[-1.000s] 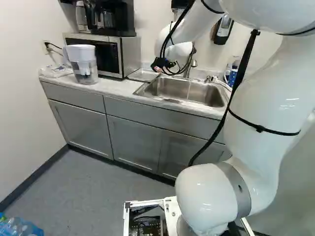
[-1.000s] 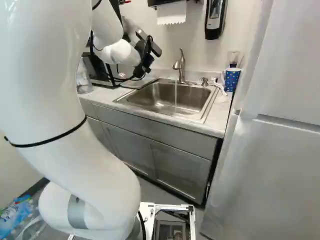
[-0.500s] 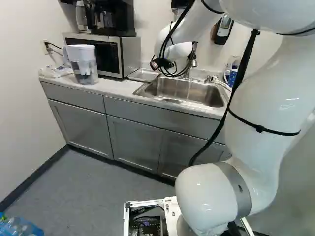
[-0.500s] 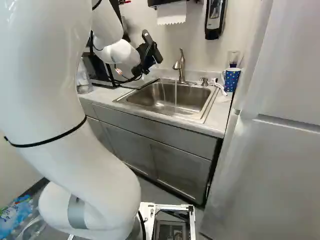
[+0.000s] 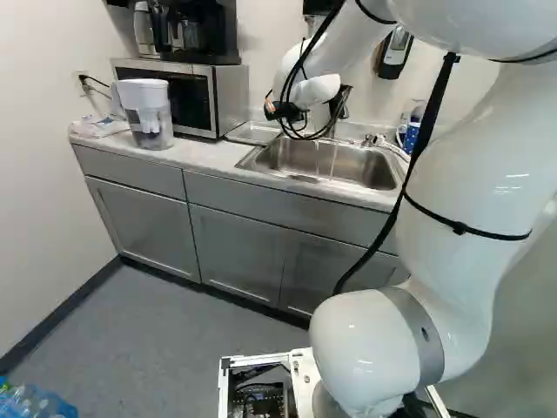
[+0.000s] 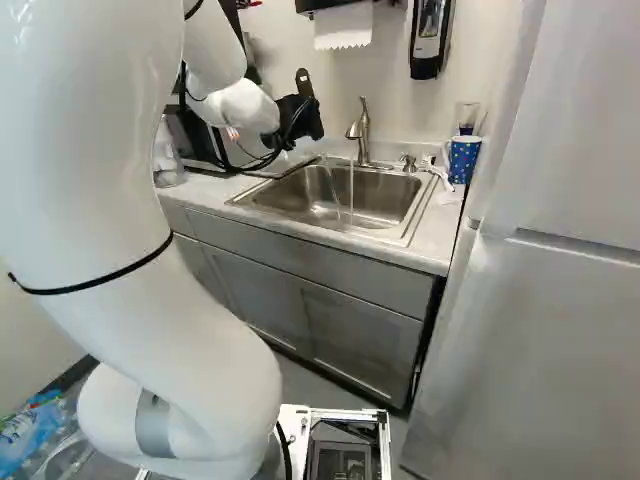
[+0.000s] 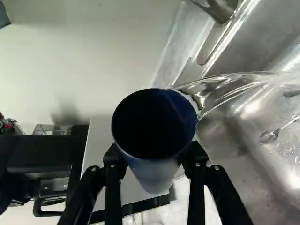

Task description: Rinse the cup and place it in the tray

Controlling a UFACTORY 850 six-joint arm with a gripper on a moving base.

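**Wet cup pours out over the sink, gripped at its sides**

The gripper (image 7: 154, 154) has the cup (image 7: 156, 174) clamped between its fingers, which stand about the cup's width apart, one against each side of the wall below the rim. The cup is over the sink (image 6: 385, 200), tilted, its dark blue mouth towards the wrist camera; water runs from the rim into the sink. The tap (image 6: 363, 130) is running too.

The cup's wall looks stiff, so it should take a steady squeeze without denting. Whether it is plastic or ceramic I cannot tell; treat it as breakable. It should grow lighter as it drains. Wet sides are likely slippery, and the body narrows to the base, so too loose a hold could let it twist or creep along the taper. The present hold, on opposite sides below the rim, seems the right one, and leaves the mouth free to pour.

The rinse seems well along. Next, let it drain, then carry it level to the tray (image 5: 254, 132) beside the sink and lower it gently; a knock on the metal could chip it.
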